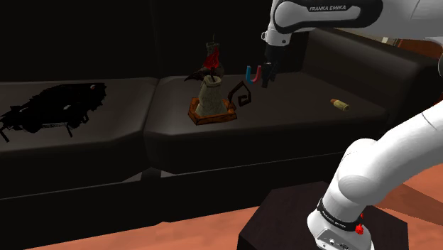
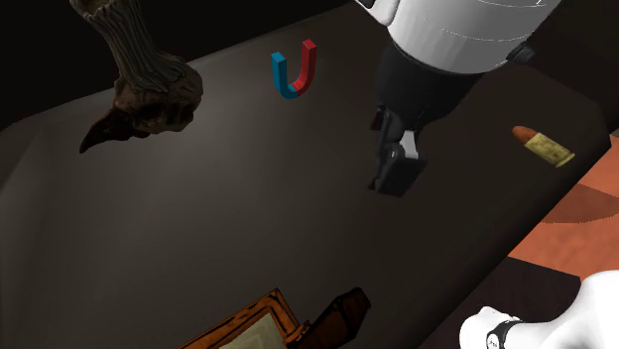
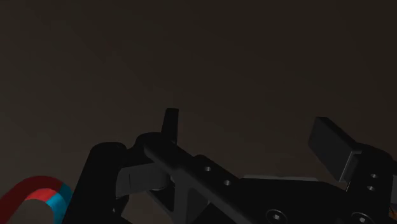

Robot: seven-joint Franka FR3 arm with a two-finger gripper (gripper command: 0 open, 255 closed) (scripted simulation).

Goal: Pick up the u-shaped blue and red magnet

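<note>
Magnet [image 3: 39,193] partly cut off, beside tool [image 3: 250,137], fingers [image 3: 332,147] apparently apart

My magnet [image 2: 294,91] is a small U, one leg blue and the other red (the colours meet at the bend). It rests on the dark sofa seat [image 2: 198,198], close to the backrest, and in the shoulder view its two legs point upward. It lies just beside my tool [image 2: 397,178], apart from both fingers and ungripped.
</note>
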